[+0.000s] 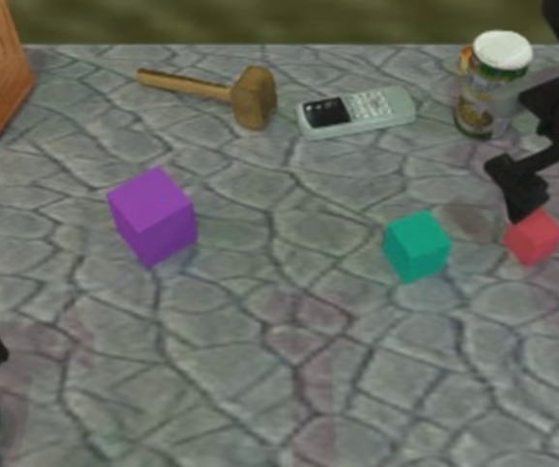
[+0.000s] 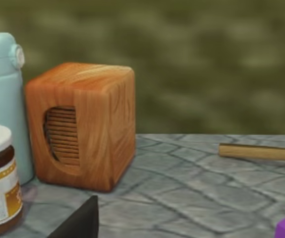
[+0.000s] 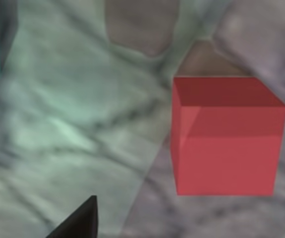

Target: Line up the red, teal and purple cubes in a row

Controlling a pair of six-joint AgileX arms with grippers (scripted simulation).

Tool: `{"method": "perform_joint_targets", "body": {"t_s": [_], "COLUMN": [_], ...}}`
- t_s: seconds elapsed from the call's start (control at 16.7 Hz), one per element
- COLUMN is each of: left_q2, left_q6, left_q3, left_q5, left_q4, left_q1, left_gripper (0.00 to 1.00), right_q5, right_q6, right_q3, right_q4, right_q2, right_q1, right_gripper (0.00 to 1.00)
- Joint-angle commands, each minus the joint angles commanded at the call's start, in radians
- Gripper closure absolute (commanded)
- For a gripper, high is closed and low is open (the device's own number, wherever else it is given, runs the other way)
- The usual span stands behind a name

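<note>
The right hand [image 1: 527, 206] is seen just above the red cube [image 1: 534, 236] at the worktop's [image 1: 289, 341] right; its spread cannot be told. The teal cube [image 1: 417, 245] sits beside it, the purple cube [image 1: 152, 215] well left.

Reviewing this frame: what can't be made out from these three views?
- Right end effector: top view shows it dark, directly above the red cube; open or shut, touching or not, unclear. Right wrist view shows only one dark fingertip.
- Left end effector: top view's left edge cuts it off; left wrist view shows only a dark tip.
- Purple cube: only a corner in left wrist view.
- Teal cube: cut by the right wrist view's edge.
</note>
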Motion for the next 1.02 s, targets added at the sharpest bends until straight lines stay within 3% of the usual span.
{"method": "perform_joint_targets", "body": {"t_s": [0.24, 0.6, 0.9, 1.02], "left_q2": [0.000, 0.000, 0.000, 0.000], "left_q6": [0.000, 0.000, 0.000, 0.000], "left_q3": [0.000, 0.000, 0.000, 0.000], "left_q5": [0.000, 0.000, 0.000, 0.000], "left_q4": [0.000, 0.000, 0.000, 0.000], "left_q1": [0.000, 0.000, 0.000, 0.000], "left_gripper": [0.00, 0.00, 0.00, 0.00], "right_q5": [0.000, 0.001, 0.001, 0.001], "right_q6": [-0.001, 0.003, 0.003, 0.003], "right_q3": [-0.032, -0.164, -0.182, -0.182], "right_q4": [0.042, 0.273, 0.299, 0.299], "right_q2": [0.013, 0.102, 0.117, 0.117], "right_q1": [-0.002, 0.001, 0.001, 0.001], "right_gripper": [0.00, 0.00, 0.00, 0.15]}}
